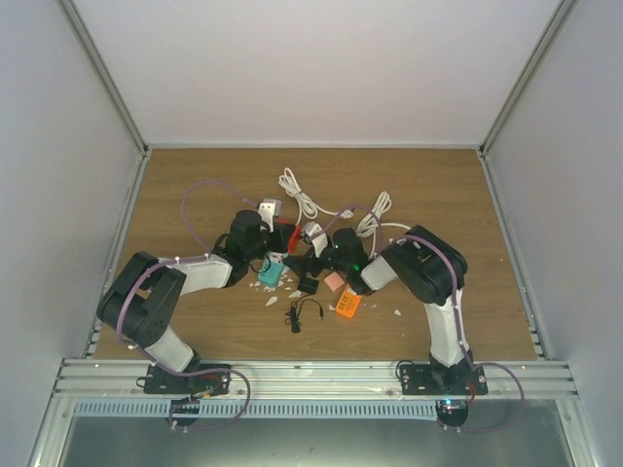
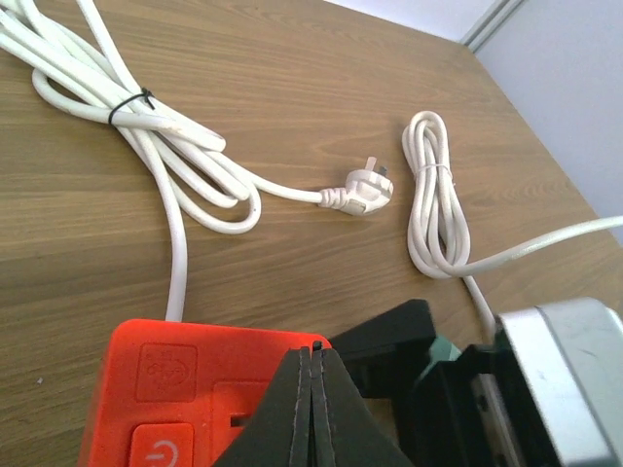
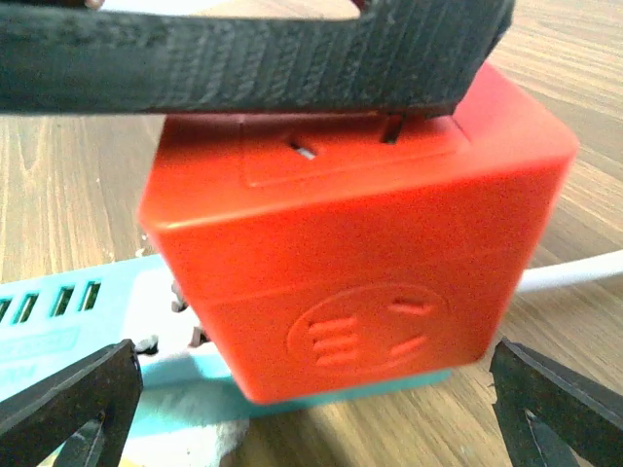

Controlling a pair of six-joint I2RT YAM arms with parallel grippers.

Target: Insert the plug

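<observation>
Left fingers (image 2: 282, 418) clenched atop orange plastic socket block (image 3: 360, 253); right fingers (image 3: 68, 389) released astride it. Pin block steady, then fetch teal plug (image 2: 365, 190)

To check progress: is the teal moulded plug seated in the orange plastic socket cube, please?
No, the plug lies loose on the wooden table, apart from the cube.

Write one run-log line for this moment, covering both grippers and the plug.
left gripper: shut, at orange socket cube | right gripper: open, flanking cube | teal plug: lying free on table, not inserted
</observation>
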